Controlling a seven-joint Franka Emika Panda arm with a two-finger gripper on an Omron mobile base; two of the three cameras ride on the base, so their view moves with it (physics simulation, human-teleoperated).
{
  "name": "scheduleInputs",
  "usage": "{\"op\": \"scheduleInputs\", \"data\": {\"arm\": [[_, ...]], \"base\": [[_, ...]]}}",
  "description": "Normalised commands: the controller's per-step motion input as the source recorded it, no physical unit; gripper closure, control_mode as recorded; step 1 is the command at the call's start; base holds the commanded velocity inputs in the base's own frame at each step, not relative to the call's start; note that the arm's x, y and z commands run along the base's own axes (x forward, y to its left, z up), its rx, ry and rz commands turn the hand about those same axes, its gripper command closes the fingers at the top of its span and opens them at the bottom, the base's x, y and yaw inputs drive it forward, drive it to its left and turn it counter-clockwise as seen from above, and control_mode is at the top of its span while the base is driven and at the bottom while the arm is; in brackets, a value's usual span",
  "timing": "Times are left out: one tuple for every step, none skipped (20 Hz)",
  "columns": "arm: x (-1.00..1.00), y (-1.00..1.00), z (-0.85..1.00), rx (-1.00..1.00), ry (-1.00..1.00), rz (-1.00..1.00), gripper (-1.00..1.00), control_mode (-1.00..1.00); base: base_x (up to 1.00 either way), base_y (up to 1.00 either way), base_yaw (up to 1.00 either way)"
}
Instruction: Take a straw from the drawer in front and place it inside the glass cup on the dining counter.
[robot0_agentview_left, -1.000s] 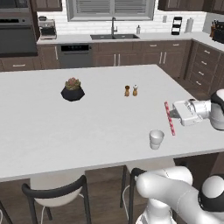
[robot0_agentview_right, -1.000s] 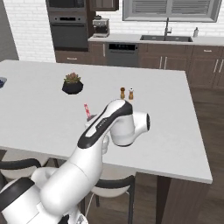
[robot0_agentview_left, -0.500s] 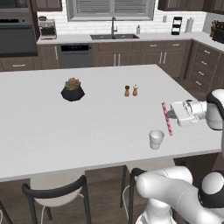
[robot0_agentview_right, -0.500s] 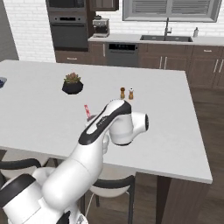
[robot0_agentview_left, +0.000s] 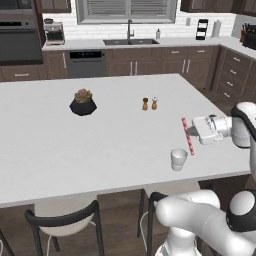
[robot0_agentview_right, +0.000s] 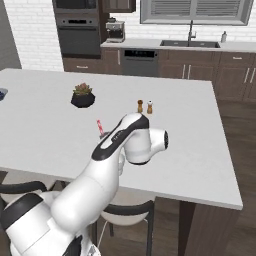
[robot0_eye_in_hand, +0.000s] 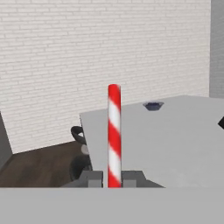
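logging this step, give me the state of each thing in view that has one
gripper: shut on the straw, held above the counter
straw: gripped partway along, off the counter, not yet in the cup
cup: upright on the counter, no straw inside
counter: bears the cup, a potted plant and two shakers
plant: upright
shakers: both upright, side by side

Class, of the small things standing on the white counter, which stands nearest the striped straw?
The glass cup, just below the straw; the two shakers and the potted plant stand farther off.
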Motion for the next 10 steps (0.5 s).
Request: {"op": "scheduleInputs", "data": {"arm": [[0.12,0.03,-0.13,0.0,0.0,0.0,1.0,-1.0],[0.12,0.0,-0.1,0.0,0.0,0.0,1.0,-1.0],[0.12,0.0,-0.11,0.0,0.0,0.0,1.0,-1.0],[0.1,0.0,-0.13,0.0,0.0,0.0,1.0,-1.0],[0.12,0.03,-0.14,0.0,0.0,0.0,1.0,-1.0],[0.14,0.03,-0.1,0.0,0.0,0.0,1.0,-1.0],[0.14,0.0,-0.11,0.0,0.0,0.0,1.0,-1.0],[0.13,0.02,-0.12,0.0,0.0,0.0,1.0,-1.0],[0.14,0.03,-0.14,0.0,0.0,0.0,1.0,-1.0],[0.13,0.03,-0.14,0.0,0.0,0.0,1.0,-1.0]], "base": [[0.0,0.0,0.0],[0.0,0.0,0.0],[0.0,0.0,0.0],[0.0,0.0,0.0],[0.0,0.0,0.0],[0.0,0.0,0.0],[0.0,0.0,0.0],[0.0,0.0,0.0],[0.0,0.0,0.0],[0.0,0.0,0.0]]}}
